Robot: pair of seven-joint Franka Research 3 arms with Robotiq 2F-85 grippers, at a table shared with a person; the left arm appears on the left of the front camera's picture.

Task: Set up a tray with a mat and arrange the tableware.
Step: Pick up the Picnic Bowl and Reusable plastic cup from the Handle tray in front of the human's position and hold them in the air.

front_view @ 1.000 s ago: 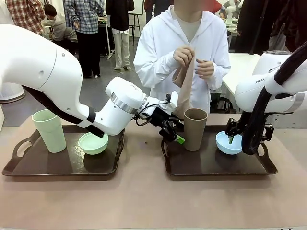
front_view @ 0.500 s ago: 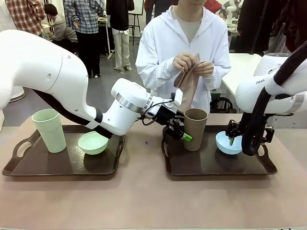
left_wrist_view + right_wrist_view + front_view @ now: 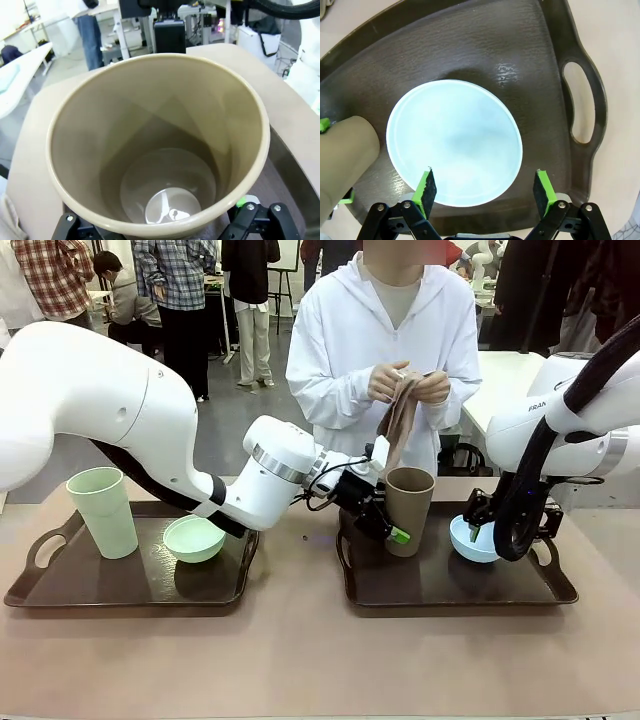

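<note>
Landmark: brown cup [image 3: 408, 508], a tall tapered vessel of matte plastic with a smooth round rim. It stands upright at the left end of a dark, leather-grained tray [image 3: 450, 585] that has cut-out handles.

Left gripper [image 3: 392, 528]: its fingers are spread wide to either side of the brown cup's lower wall, with one green pad [image 3: 245, 202] just beside the wall. Whether the pads touch the wall cannot be told.

Right gripper [image 3: 485, 187]: its fingers are also spread wide. Only the left one hangs over the near rim of the light blue bowl [image 3: 454, 142], which is small, round and matte and sits on the same tray to the right of the brown cup.

Well left of the brown cup, a second dark tray [image 3: 90, 585] carries the pale green bowl [image 3: 194, 538] and, farther left, the pale green cup [image 3: 103, 510], upright.

Beyond and above the brown cup, a person's hands [image 3: 388, 380] hold a limp brown cloth [image 3: 400, 425].

The trays rest on a table with a smooth beige cover [image 3: 300, 660].

Writing: the letters "FRAN" [image 3: 534, 408] can be read on the right arm's white shell, up and to the right of the brown cup.
</note>
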